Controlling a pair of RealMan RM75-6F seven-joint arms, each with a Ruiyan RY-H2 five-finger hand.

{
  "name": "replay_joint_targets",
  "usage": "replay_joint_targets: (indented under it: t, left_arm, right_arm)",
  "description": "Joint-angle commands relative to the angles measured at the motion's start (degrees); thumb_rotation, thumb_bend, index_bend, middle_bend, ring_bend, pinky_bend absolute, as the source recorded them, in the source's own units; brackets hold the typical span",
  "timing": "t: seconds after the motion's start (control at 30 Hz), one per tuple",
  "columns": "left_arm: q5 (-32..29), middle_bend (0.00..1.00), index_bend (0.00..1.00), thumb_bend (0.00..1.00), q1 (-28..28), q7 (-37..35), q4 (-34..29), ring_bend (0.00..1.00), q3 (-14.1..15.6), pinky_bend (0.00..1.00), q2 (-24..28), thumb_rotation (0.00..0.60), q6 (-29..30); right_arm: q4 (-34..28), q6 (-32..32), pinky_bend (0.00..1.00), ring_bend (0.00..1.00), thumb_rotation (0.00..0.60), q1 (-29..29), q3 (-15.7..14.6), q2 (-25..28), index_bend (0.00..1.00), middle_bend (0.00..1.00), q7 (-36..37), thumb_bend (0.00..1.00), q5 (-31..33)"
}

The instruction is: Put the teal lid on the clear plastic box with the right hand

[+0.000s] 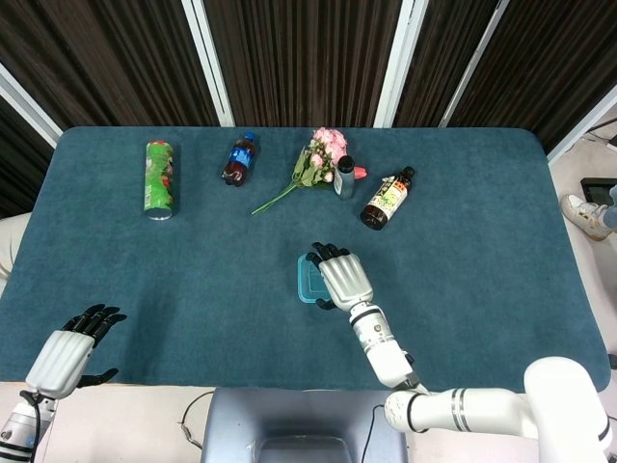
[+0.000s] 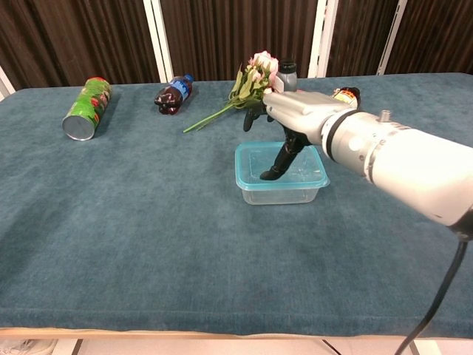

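Note:
The clear plastic box (image 2: 281, 194) stands at the table's middle with the teal lid (image 2: 253, 160) lying on top of it. From the head view only the lid's left part (image 1: 307, 281) shows beside my right hand (image 1: 343, 280). That hand (image 2: 295, 112) hovers over the box, palm down, and one dark finger (image 2: 275, 167) points down above the lid, not touching it. It holds nothing. My left hand (image 1: 69, 349) hangs at the near left corner, off the table, fingers spread and empty.
Along the far side lie a green can (image 1: 159, 178), a cola bottle (image 1: 239, 159), a pink flower bunch (image 1: 318, 162), a small grey bottle (image 1: 345, 177) and a brown sauce bottle (image 1: 388, 199). The teal cloth (image 1: 174, 280) covers the whole table.

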Motion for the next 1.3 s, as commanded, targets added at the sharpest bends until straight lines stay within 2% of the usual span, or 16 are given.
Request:
replay_joint_targets:
  t: [0.03, 0.6, 1.0, 1.3]
  left_arm:
    - [0.0, 0.17, 0.23, 0.74, 0.0, 0.0, 0.0, 0.13, 0.0, 0.30, 0.0, 0.600, 0.0]
    - [0.0, 0.17, 0.23, 0.74, 0.1, -1.0, 0.1, 0.13, 0.1, 0.30, 0.4, 0.600, 0.1]
    - [-0.2, 0.17, 0.23, 0.74, 0.0, -1.0, 0.0, 0.13, 0.1, 0.30, 0.4, 0.600, -0.2]
    - [-0.1, 0.17, 0.23, 0.74, 0.0, -1.1, -0.1, 0.13, 0.1, 0.30, 0.6, 0.600, -0.2]
  right_arm:
    - [1.7, -0.4, 0.41, 0.22, 0.600, 0.7, 0.4, -1.4, 0.37, 0.25, 0.2, 0.32, 0.0]
    - [8.7, -1.1, 0.41, 0.22, 0.600, 3.1, 1.4, -7.7, 0.38, 0.25, 0.4, 0.32, -1.3]
    - [10.6, -1.7, 0.41, 0.22, 0.600, 3.1, 2.7, -8.3, 0.38, 0.25, 1.0, 0.32, -1.0]
    - [12.9, -3.3, 0.41, 0.22, 0.600, 3.3, 2.4, -9.4, 0.38, 0.25, 1.6, 0.32, -0.9]
